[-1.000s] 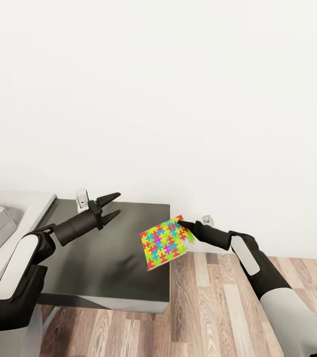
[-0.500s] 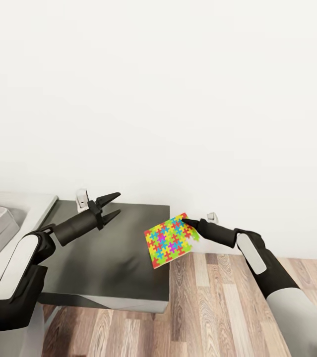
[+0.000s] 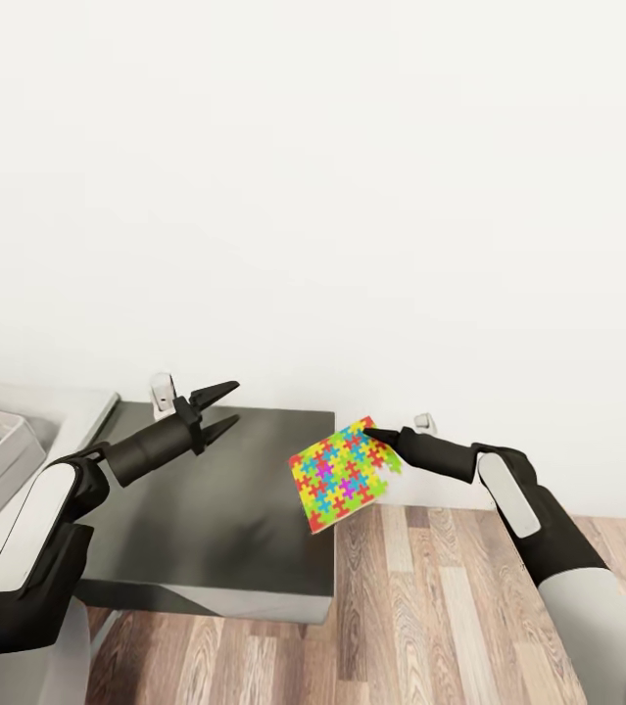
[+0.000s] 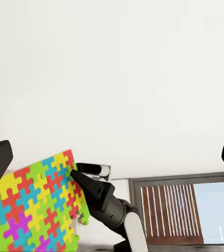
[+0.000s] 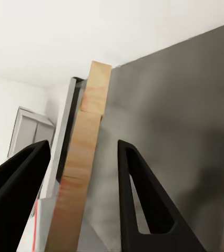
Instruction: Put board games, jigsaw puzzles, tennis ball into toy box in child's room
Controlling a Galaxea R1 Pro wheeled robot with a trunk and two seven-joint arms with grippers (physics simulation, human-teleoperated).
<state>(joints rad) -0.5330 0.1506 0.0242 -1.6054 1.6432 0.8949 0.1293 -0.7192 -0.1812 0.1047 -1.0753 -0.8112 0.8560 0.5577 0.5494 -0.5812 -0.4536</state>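
A plain white wall fills most of the head view, with wood plank floor below it on the right. The table stands at the lower left: its dark grey wing lies under the arms, and the light grey top runs off toward the left edge. At that left edge sits the toy box, a light grey bin with sloping sides and something bright inside it that is too cropped to name.

The right gripper holds a jigsaw puzzle by its upper corner, its fingers closed onto the thin square. The puzzle hangs tilted in the air above the right edge of the dark wing, partly over the floor, well apart from the toy box. In the left wrist view the same puzzle shows its bright interlocking pieces, pinched by the dark right gripper. In the right wrist view the puzzle's tan edge stands between the two black fingers.

The left gripper hovers over the dark wing with its fingers spread apart and nothing between them
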